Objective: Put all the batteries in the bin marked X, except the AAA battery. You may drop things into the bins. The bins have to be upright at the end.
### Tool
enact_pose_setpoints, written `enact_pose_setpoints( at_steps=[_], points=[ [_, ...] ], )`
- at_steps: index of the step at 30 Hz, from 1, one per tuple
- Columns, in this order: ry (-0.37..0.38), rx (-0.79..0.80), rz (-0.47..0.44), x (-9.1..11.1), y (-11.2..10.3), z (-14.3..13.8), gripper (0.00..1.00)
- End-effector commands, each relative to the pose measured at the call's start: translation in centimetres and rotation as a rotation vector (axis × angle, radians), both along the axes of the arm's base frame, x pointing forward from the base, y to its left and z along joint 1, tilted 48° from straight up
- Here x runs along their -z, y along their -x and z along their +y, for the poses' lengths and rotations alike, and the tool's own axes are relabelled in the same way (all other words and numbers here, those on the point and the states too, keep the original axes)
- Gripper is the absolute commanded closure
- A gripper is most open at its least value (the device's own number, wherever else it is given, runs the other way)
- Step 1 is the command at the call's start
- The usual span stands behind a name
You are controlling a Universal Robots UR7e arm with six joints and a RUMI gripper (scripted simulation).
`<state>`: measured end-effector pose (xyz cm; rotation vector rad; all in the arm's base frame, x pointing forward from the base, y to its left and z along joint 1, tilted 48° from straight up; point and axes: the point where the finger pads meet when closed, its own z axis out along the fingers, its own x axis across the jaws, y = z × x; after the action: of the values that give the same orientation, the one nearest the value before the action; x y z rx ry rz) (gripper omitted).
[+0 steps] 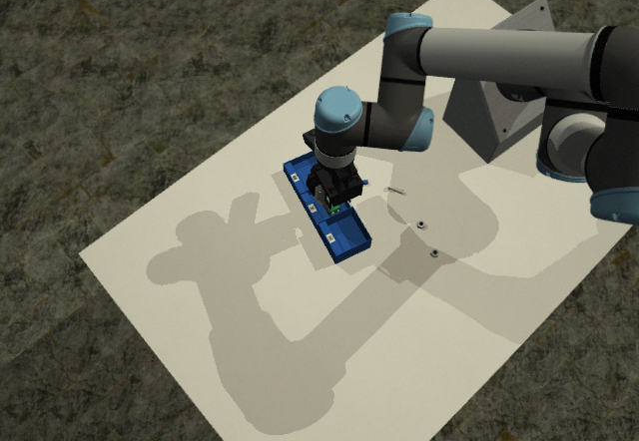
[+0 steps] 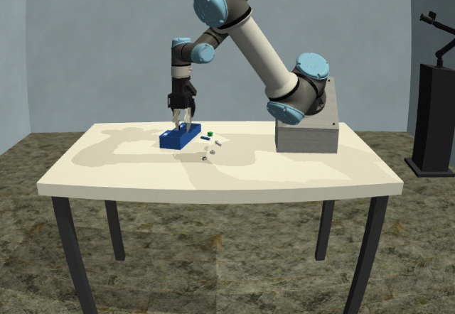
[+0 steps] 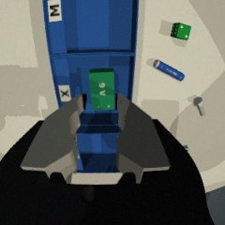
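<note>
A long blue bin (image 1: 324, 212) with several compartments lies on the table; it also shows in the side view (image 2: 180, 138). In the wrist view, labels X (image 3: 65, 94) and M (image 3: 55, 10) mark two compartments. My gripper (image 3: 100, 95) points straight down over the X compartment, with its tips at the bin's rim in the side view (image 2: 182, 127). A green block battery (image 3: 102, 89) sits just beyond the fingertips inside the X compartment. The fingers stand slightly apart from it. A small blue AAA battery (image 3: 169, 70) lies on the table to the right of the bin.
A green die (image 3: 181, 31) lies beyond the AAA battery, and a screw (image 3: 199, 104) lies nearer. Two nuts (image 1: 420, 223) (image 1: 433, 252) lie further right of the bin. The grey robot base block (image 2: 306, 134) stands at the table's back right.
</note>
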<state>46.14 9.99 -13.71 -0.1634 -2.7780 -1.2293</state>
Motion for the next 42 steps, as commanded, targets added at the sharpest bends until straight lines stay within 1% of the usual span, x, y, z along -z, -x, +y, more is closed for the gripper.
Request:
enact_pose_setpoints(
  at_steps=[1,11,15,26,27,32,34,42],
  points=[
    [0.0,0.0,-0.001,-0.3,-0.1,-0.3,0.8],
    [0.0,0.0,-0.001,-1.2,-0.1,-1.3,0.8],
    [0.0,0.0,-0.001,-2.5,-0.2,-2.8,0.8],
    [0.0,0.0,-0.001,-2.7,-0.2,-3.0,0.8],
    [0.0,0.0,-0.001,-2.9,-0.2,-3.3,0.0],
    [0.0,0.0,-0.001,-4.3,-0.3,-4.8,0.0],
    [0.0,0.0,-0.001,-4.3,-0.3,-4.8,0.0],
    [0.0,0.0,-0.001,-6.4,-0.5,-7.1,0.0]
  ],
)
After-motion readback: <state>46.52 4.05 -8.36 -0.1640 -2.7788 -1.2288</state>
